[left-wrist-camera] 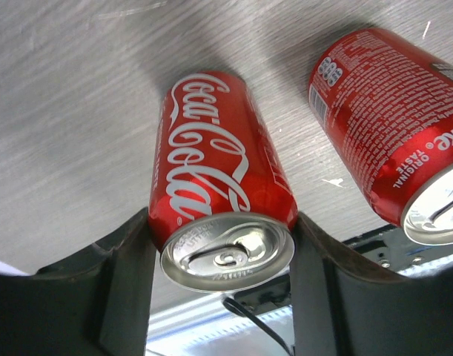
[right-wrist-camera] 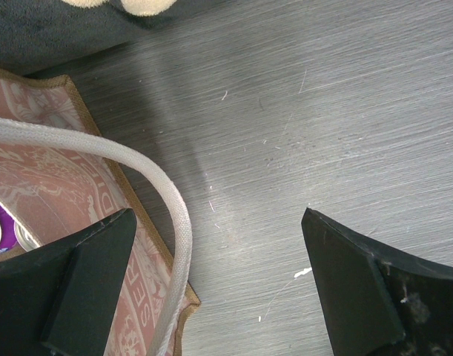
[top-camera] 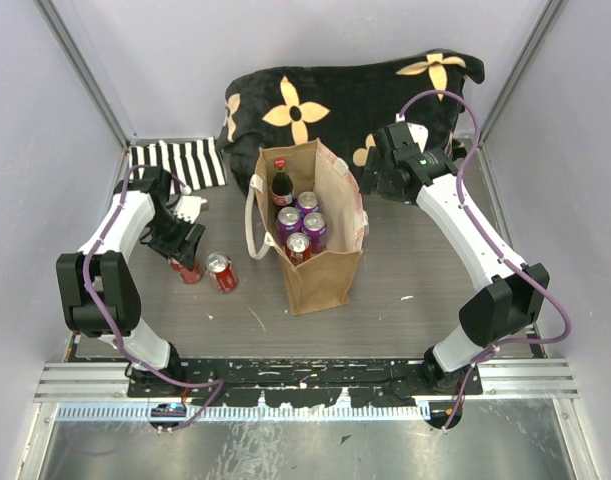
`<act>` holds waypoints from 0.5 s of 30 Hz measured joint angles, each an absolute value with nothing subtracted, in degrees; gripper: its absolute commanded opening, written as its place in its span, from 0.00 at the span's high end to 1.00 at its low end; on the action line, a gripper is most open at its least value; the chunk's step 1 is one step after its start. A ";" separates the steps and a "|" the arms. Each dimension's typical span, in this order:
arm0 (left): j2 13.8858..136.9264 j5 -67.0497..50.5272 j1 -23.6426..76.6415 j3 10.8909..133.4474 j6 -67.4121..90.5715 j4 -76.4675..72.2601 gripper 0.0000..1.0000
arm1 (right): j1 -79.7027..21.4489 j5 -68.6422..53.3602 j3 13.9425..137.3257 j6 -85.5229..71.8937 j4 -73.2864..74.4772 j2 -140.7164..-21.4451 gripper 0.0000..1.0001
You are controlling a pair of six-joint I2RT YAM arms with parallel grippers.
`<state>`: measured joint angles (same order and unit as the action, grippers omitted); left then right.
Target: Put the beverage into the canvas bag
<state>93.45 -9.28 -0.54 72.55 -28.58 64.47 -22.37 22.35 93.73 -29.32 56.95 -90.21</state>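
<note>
The canvas bag stands open mid-table and holds a cola bottle, purple cans and a red can. My left gripper is shut on a red Coca-Cola can near its top; both fingers touch its sides. A second red can stands just to its right and also shows in the left wrist view. My right gripper hangs open and empty beside the bag's right rim. In the right wrist view the printed side panel and cream handle lie by its left finger.
A big black cushion with tan flowers lies behind the bag. A black-and-white striped cloth is at the back left, with a small white object near my left arm. Walls close in on the table's sides.
</note>
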 measured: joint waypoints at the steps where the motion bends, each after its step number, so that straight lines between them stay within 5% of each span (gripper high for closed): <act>1: 93.41 -9.32 -0.49 72.55 -28.49 64.51 0.87 | -22.37 22.37 93.71 -29.32 56.95 -90.21 0.00; 3: 93.43 -9.28 -0.43 72.77 -28.27 64.62 1.00 | -22.37 22.37 93.62 -29.32 56.90 -90.21 0.00; 9: 94.98 -8.47 -0.32 80.99 -27.11 67.00 1.00 | -22.37 22.35 93.58 -29.32 56.73 -90.21 0.00; 15: 102.37 -8.99 -0.21 112.73 -22.13 69.17 1.00 | -22.37 22.28 93.49 -29.30 56.40 -90.21 0.00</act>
<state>102.37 -8.99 -0.21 112.73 -22.13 69.17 -22.37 22.28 93.49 -29.30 56.40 -90.21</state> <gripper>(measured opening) 0.687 0.998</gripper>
